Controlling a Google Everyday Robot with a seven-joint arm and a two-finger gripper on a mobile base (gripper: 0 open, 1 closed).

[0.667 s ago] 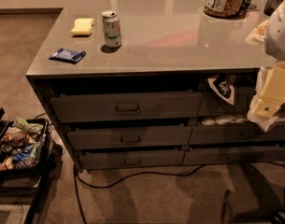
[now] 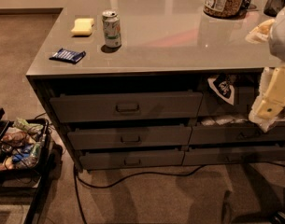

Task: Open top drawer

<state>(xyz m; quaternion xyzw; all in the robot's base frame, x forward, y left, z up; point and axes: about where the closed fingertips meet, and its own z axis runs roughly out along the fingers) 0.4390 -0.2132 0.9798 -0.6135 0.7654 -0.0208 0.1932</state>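
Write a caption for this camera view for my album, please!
The robot's claw hangs at the right edge, away from the pull of the top drawer; a can stands on the counter.

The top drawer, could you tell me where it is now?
The top drawer sits left of centre in the camera view, under the countertop, below the can; the pincer hangs at the right edge, away from its pull.

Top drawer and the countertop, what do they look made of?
Top drawer: matte dark grey front, likely painted metal or laminate; no shine. Its pull looks metal, a rectangular loop. Countertop: smooth glossy grey, reflections show. The claw is at the right edge, away from the pull.
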